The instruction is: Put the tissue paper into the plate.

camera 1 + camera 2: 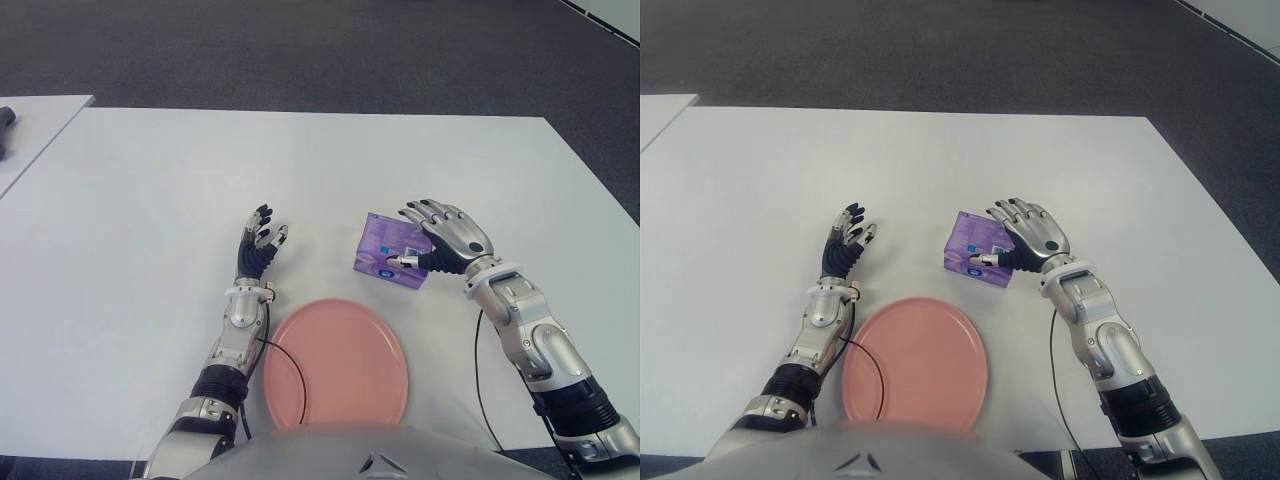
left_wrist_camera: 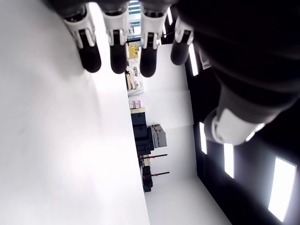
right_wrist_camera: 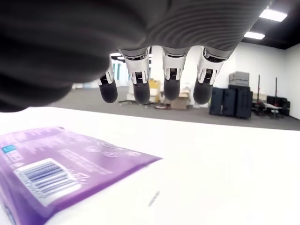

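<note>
While the left hand [image 1: 259,243] idles, the right hand [image 1: 445,240] overhangs the tissue pack [image 1: 388,250]

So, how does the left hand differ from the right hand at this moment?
The right hand is at the purple tissue pack, fingers extended over it and thumb at its near side; the left hand is by itself over the bare white table, left of the pack. The right hand shows its back, the left hand its edge. Both are open, beyond the pink plate.
</note>
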`<state>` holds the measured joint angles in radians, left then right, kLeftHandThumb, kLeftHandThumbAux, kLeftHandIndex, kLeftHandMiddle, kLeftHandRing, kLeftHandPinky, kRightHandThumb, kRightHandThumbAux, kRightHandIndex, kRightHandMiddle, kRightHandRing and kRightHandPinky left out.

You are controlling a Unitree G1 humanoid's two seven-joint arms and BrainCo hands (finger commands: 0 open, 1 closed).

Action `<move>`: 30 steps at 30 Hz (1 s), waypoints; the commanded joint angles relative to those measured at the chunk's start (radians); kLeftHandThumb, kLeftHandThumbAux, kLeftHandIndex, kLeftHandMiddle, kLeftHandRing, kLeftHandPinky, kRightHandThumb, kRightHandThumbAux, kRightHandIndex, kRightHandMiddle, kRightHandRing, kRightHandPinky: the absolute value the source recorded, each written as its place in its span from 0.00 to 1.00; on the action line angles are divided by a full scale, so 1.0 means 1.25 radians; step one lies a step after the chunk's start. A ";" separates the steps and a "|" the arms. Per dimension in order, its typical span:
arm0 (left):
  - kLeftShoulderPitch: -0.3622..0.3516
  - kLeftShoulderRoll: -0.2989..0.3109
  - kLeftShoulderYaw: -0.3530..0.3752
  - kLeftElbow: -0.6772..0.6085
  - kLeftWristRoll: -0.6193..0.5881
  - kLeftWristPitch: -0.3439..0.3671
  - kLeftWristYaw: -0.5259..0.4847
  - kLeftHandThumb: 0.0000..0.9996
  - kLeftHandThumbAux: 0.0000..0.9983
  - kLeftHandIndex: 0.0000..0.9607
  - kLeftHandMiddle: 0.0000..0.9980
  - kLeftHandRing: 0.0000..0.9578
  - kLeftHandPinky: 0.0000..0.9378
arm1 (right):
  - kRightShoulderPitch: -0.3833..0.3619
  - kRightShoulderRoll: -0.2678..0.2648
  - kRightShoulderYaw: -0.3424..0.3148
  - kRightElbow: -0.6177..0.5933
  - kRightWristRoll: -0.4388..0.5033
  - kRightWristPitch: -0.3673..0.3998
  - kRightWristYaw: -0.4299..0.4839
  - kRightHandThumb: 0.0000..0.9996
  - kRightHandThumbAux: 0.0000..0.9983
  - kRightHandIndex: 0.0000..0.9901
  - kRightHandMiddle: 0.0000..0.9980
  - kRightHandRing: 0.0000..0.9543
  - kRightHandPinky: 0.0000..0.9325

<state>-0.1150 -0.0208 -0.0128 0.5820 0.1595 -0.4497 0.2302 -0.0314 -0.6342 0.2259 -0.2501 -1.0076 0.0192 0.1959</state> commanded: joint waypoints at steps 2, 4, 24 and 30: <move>0.011 0.003 0.002 0.032 0.002 0.023 0.004 0.24 0.60 0.13 0.16 0.15 0.17 | 0.008 0.013 0.019 0.007 -0.002 -0.023 -0.020 0.32 0.15 0.00 0.00 0.00 0.00; 0.011 0.003 0.000 0.032 0.003 0.024 0.005 0.24 0.60 0.14 0.16 0.15 0.16 | -0.007 0.019 0.026 -0.001 -0.006 -0.023 -0.010 0.32 0.16 0.00 0.00 0.00 0.00; 0.010 -0.001 0.000 0.037 0.002 0.018 0.010 0.25 0.59 0.14 0.15 0.14 0.17 | -0.054 0.025 0.037 -0.025 -0.011 -0.057 -0.009 0.31 0.21 0.00 0.00 0.00 0.00; 0.014 -0.003 -0.001 0.034 0.000 0.013 0.007 0.25 0.59 0.13 0.15 0.14 0.16 | -0.064 0.027 0.045 -0.027 -0.013 -0.068 0.001 0.29 0.22 0.00 0.00 0.00 0.00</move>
<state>-0.1273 -0.0211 -0.0151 0.5978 0.1593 -0.4541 0.2329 -0.0976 -0.6047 0.2667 -0.2838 -1.0163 -0.0506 0.1802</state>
